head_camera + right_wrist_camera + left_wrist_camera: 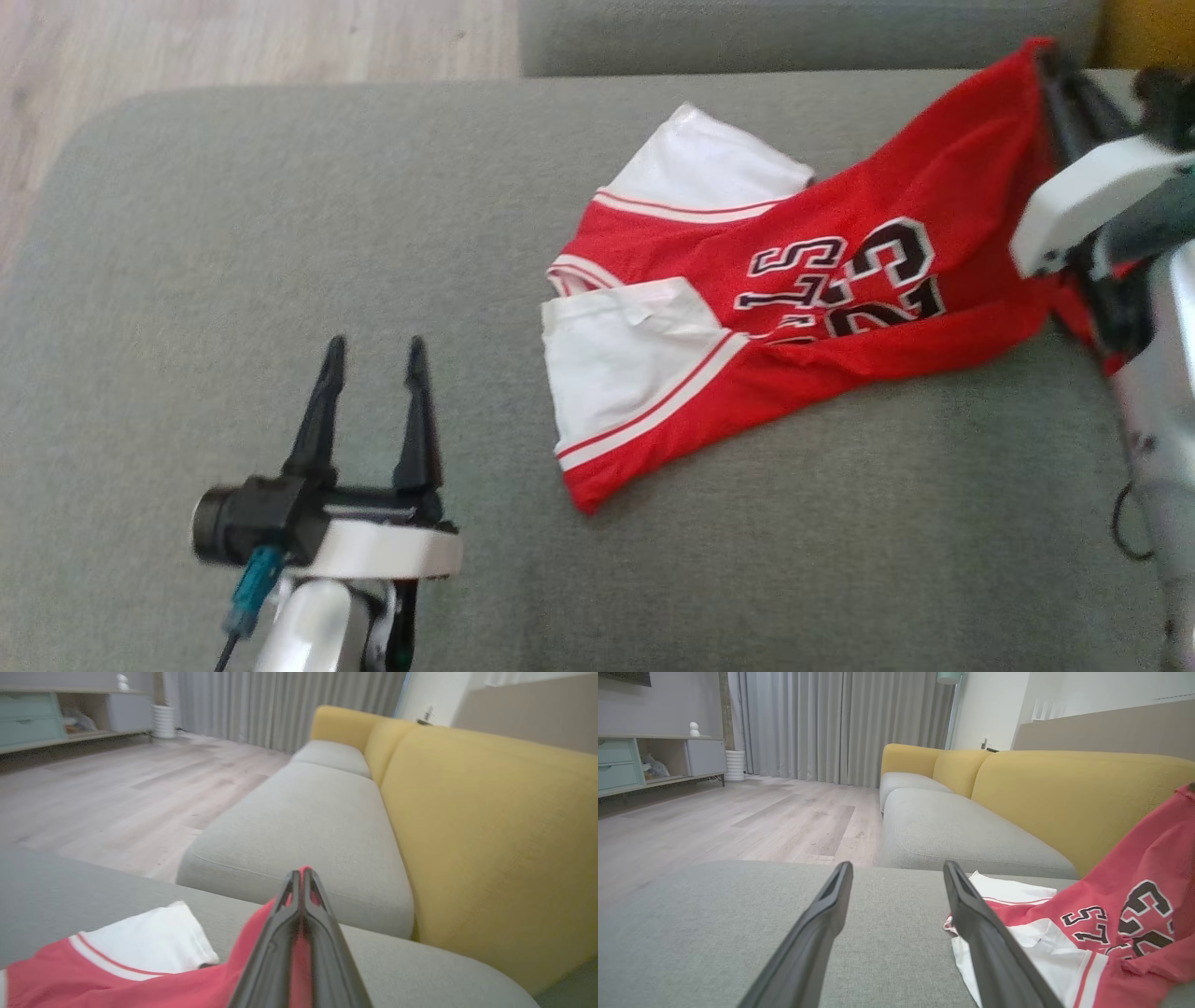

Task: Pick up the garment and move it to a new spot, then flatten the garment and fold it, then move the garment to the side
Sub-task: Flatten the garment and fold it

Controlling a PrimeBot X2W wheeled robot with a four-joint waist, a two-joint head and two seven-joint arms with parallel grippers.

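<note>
The right gripper (301, 877) pinches an edge of the red-and-white jersey (840, 280) between closed fingers, holding that end raised off the grey seat cushion (280, 233), probably to drag it elsewhere, while the left gripper (375, 350) hovers nearby, fingers wide and empty.

1. The right gripper (301, 875) has its two dark fingers (273, 956) pressed together, with red cloth pinched between them right up to the tips.
2. The garment (93, 980), red with a white sleeve (149, 940) and striped trim, hangs down to the left onto a grey cushion (46, 891).
3. Beyond it is a sofa with a grey seat (303, 826) and a yellow backrest (490, 835).
4. A pale wood floor (117, 793), grey curtains (280, 704) and a low cabinet (37, 718) lie farther off.
</note>
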